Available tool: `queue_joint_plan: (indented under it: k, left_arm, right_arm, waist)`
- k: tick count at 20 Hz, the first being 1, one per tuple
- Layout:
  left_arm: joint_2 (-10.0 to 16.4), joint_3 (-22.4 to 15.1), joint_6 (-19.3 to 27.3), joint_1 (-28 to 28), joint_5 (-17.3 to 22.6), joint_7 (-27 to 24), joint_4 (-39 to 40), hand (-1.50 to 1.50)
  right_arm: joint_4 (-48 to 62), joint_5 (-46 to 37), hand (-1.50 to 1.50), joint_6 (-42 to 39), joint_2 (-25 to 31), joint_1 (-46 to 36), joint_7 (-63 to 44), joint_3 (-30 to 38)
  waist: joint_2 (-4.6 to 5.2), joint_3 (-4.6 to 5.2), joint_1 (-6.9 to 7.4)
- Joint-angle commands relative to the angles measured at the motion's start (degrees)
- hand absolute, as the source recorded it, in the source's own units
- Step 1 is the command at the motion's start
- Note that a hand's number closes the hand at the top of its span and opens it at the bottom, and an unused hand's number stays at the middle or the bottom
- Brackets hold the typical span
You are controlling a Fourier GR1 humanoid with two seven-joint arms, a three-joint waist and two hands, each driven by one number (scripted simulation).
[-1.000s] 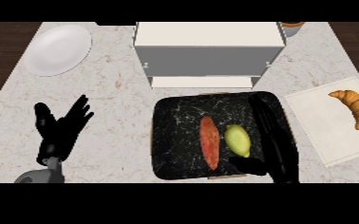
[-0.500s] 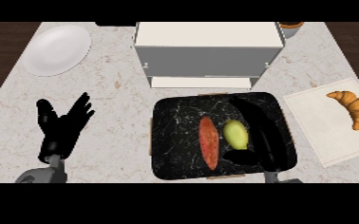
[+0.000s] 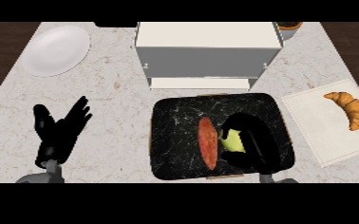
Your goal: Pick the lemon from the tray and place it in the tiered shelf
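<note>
A pale marbled counter (image 3: pixel 119 99) fills the view. At its 12 o'clock edge stands the white tiered shelf (image 3: pixel 207 35), seen from above, with a lower tier jutting out towards the robot.

Straight at 6 o'clock from the shelf lies the black marbled tray (image 3: pixel 175 123), close to the shelf's lower tier. At 3 o'clock from the tray rests a white board (image 3: pixel 312 123), turned slightly askew. A white plate (image 3: pixel 56 50) sits well apart at the counter's 10 o'clock corner.

The left hand (image 3: pixel 61 135) shows at 8 o'clock, off the tray, fingers spread and straight, holding nothing; it is at rest. The right hand (image 3: pixel 256 140) comes in from 6 o'clock over the tray's right half. Its fingers arch over from the 12 o'clock side and its thumb hooks in from the 6 o'clock side, so it is clasped round the lemon.

A long reddish piece of food (image 3: pixel 207 142) lies in the middle of the tray, running 12 to 6 o'clock. A croissant (image 3: pixel 344 108) lies on the board's 2 o'clock corner.

The lemon (image 3: pixel 234 142) is in the tray, just at 3 o'clock from the reddish piece and roughly parallel to it: its long axis runs 12 to 6 o'clock. Only its left flank shows; the hand hides both ends. Whether it touches the tray cannot be told.

A small brown cup (image 3: pixel 289 26) peeks out at 1 o'clock beside the shelf.
</note>
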State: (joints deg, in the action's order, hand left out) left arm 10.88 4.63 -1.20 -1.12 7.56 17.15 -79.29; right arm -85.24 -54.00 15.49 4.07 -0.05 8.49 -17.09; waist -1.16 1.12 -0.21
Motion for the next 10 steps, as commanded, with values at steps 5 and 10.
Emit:
queue_joint_plan:
  k: [5, 10]
  left_arm:
    - [-0.69, -1.03, 0.14, -0.25, -0.91, 0.25, -0.12, 0.0]
    - [-0.09, -1.08, -0.62, -2.16, -0.68, 0.97, 0.21, 0.0]
  right_arm:
    - [0.66, -5.22, 1.5, -7.25, -3.85, -1.32, -14.97, -10.07]
    - [-2.7, 0.58, 1.5, -14.94, -3.84, -4.71, -32.66, -17.85]
  waist:
    - [1.27, -0.96, 1.41]
    - [1.39, -0.96, 2.84]
